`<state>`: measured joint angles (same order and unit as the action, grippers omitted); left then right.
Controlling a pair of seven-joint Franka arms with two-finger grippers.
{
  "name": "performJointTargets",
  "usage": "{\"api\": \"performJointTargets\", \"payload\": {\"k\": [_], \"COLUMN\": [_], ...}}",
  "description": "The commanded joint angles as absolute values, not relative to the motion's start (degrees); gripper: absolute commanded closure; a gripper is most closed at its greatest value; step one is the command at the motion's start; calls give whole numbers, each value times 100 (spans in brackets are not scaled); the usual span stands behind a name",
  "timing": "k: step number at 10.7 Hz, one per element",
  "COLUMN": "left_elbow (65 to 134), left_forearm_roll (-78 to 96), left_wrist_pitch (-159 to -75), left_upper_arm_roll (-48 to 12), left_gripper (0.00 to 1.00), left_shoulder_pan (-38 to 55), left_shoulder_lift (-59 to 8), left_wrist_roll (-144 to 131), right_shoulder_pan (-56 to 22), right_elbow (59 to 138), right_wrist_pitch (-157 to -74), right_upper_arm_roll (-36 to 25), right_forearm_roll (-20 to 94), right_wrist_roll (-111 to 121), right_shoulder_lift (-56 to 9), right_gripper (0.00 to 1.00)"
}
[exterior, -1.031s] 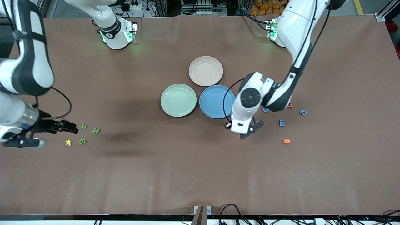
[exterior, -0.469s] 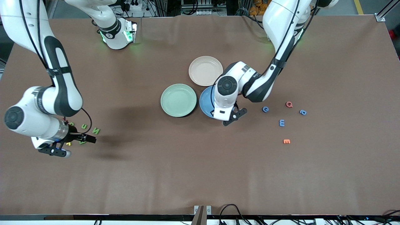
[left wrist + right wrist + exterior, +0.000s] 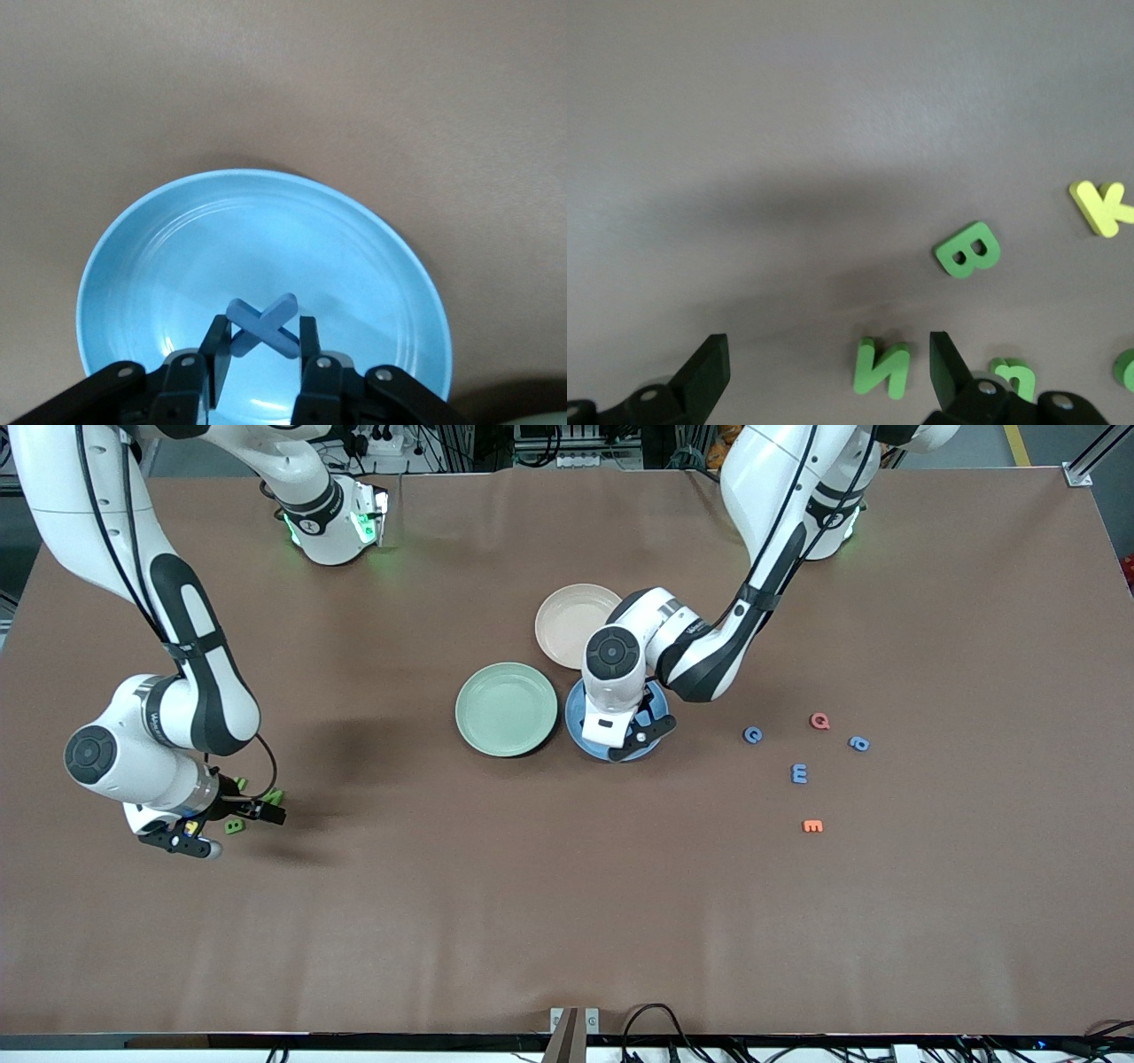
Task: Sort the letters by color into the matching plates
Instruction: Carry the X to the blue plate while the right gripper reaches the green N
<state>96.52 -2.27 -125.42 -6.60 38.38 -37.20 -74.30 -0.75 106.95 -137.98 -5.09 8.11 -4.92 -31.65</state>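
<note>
The left gripper (image 3: 261, 335) hangs over the blue plate (image 3: 159, 257), fingers nearly closed on a blue X (image 3: 261, 325) held flat. If you release from this height, expect the X to land flat and possibly bounce over the rim toward the green plate (image 3: 506, 709) at 9 o'clock.

The right gripper (image 3: 828, 354) hovers with fingers fully spread and empty over the green N (image 3: 882, 369), on the tabletop at 8 o'clock from the green plate. One finger stands close to another green piece (image 3: 1014, 376). Descending here may knock that piece, or trap both together.
</note>
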Motion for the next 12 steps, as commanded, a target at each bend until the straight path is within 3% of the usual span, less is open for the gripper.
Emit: {"api": "performJointTargets", "payload": {"k": [1, 2, 5, 12], "left_elbow": [9642, 9642, 9790, 11151], "left_forearm_roll": [-53, -35, -53, -62], "left_wrist_pitch": [-12498, -12489, -12454, -12515], "left_upper_arm_roll": [-711, -755, -765, -765], "left_gripper": [14, 0, 0, 0], "left_shoulder_pan": [3806, 3867, 3806, 2814], "left_shoulder_lift": [-3770, -3771, -3666, -2313], "left_wrist_roll": [-7427, -7462, -7209, -4767], "right_shoulder_pan": [61, 70, 70, 132], "right_elbow": [11057, 11065, 11092, 11487], "right_wrist_pitch": [-14159, -14168, -14211, -14633], "right_upper_arm_roll": [-466, -466, -466, -448], "right_forearm_roll": [896, 888, 896, 861], "right_wrist_roll": [-536, -527, -527, -519], "right_shoulder_lift": [-3164, -3208, -3252, -3287], "right_gripper": [0, 0, 0, 2]}}
